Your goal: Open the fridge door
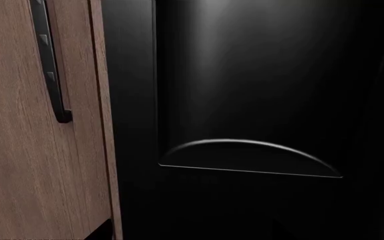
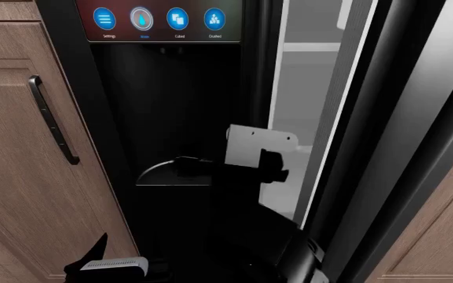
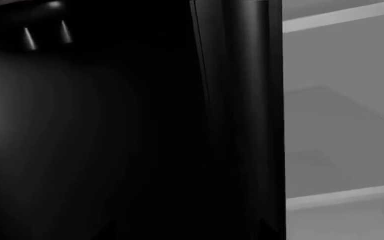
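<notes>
The fridge door (image 2: pixel 415 112), glossy black, stands swung out towards me at the right of the head view. Its pale inner edge (image 2: pixel 338 118) shows, and I cannot pick out its bar handle. The gap shows the white fridge interior (image 2: pixel 308 82) (image 3: pixel 345 125). My right gripper (image 2: pixel 182 167) reaches left across the gap, in front of the dispenser recess (image 2: pixel 171 118) of the narrower door. Its black fingers merge with the black behind them. My left gripper (image 2: pixel 101 260) sits low at the bottom edge, near the wooden cabinet. Each wrist view just shows its own jaws' dark tips, apart at the bottom edge.
The narrower black door carries a touch panel (image 2: pixel 159 20) and a curved dispenser ledge (image 1: pixel 251 157). A brown wooden cabinet door (image 2: pixel 22 177) with a dark handle (image 2: pixel 52 121) (image 1: pixel 50 65) stands at the left. Another wooden panel (image 2: pixel 446 236) is at the lower right.
</notes>
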Motion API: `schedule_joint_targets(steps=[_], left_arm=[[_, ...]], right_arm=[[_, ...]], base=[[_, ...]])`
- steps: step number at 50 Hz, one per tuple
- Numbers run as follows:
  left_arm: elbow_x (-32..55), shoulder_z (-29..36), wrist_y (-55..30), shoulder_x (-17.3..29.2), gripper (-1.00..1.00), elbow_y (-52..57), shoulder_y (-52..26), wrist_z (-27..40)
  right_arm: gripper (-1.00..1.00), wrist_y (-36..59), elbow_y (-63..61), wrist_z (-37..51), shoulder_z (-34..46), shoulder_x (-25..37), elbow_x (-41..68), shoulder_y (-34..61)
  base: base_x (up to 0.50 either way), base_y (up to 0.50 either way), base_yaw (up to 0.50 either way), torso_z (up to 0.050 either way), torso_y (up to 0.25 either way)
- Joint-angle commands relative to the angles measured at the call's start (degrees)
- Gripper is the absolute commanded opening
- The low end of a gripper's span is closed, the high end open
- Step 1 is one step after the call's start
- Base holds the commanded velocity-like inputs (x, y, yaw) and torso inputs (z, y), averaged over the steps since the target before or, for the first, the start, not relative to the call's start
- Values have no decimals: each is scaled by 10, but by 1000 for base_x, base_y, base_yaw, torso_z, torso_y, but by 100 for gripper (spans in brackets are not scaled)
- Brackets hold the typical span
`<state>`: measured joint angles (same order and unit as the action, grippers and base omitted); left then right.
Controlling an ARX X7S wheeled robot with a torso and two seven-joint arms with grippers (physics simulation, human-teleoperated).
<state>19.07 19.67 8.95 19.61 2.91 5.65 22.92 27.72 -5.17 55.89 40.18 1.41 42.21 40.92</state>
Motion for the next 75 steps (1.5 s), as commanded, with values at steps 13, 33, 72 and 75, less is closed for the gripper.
schedule_joint_targets(steps=[13, 33, 72, 75], left_arm=[[1, 4, -2, 2, 100, 4, 1, 3], [8, 2, 10, 6, 100, -1, 6, -1], [19, 12, 24, 2, 100, -28, -5, -19], [21, 13, 26, 2, 100, -31, -6, -21]], right_arm=[[100, -75, 81, -14, 0, 25, -3, 36], [100, -123, 47, -45, -32, 103, 10, 13], [100, -160, -158, 31, -204, 357, 95, -142], [100, -168, -148, 32, -218, 370, 91, -148]], base=[[0, 0, 0, 0, 0], [0, 0, 0, 0, 0], [0, 0, 0, 1, 0], [0, 0, 0, 0, 0]])
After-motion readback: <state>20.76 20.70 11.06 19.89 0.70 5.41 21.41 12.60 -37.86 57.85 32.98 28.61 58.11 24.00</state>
